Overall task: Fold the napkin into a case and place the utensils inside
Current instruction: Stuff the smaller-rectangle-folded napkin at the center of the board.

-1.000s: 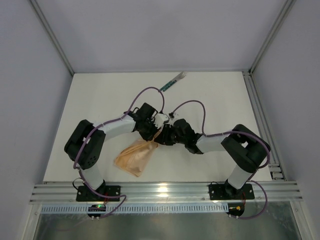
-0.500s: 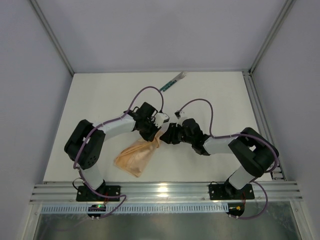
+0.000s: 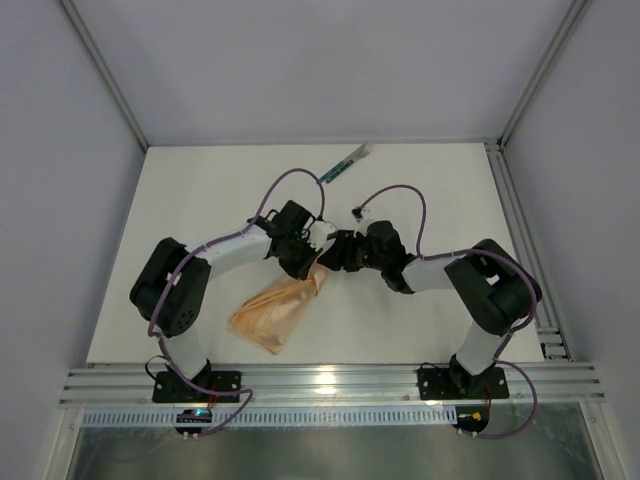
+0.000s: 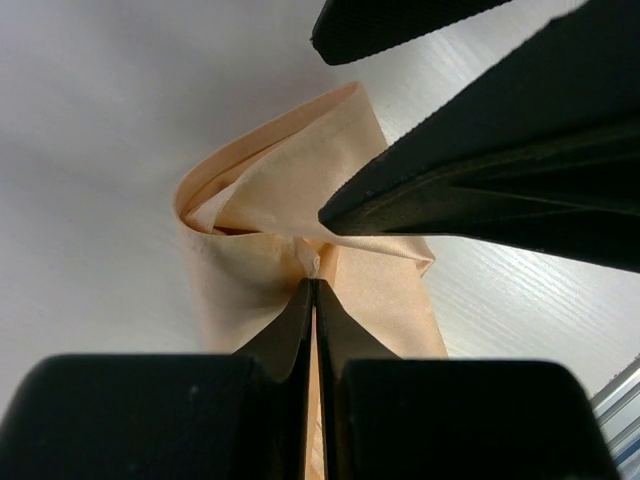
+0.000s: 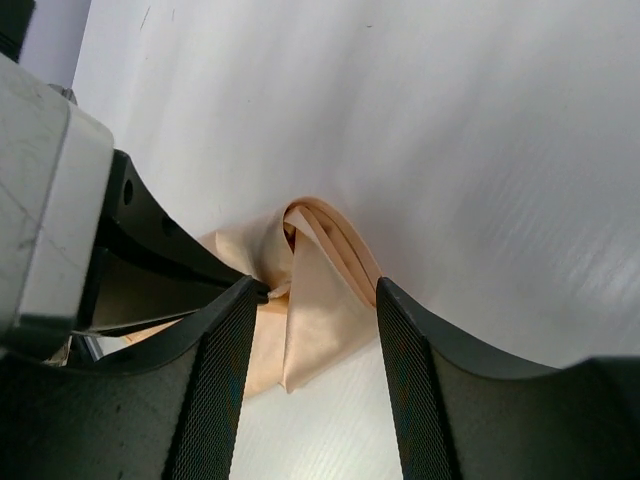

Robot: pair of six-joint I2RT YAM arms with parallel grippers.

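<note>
The peach-tan napkin (image 3: 272, 312) lies crumpled and partly folded in front of the left arm. Its far end (image 4: 270, 200) is bunched into a loop and lifted. My left gripper (image 3: 312, 266) (image 4: 315, 286) is shut on that raised end, pinching a fold of cloth between its tips. My right gripper (image 3: 331, 257) (image 5: 320, 292) faces it from the right. It stands open, its fingers (image 5: 225, 380) straddling the folded napkin corner (image 5: 330, 320) without pressing it. The utensils (image 3: 347, 163), green-handled with pale ends, lie together at the far middle of the table.
The white table (image 3: 440, 190) ends at a metal rail (image 3: 320, 382) along the near side and a rail (image 3: 520, 250) on the right. Purple cables (image 3: 395, 195) arch over both wrists. The two grippers nearly touch above the cloth.
My right gripper's jaws have widened, and its wrist has swung a little farther from me, closer to the left gripper. The left gripper has stayed shut on the napkin in place.
</note>
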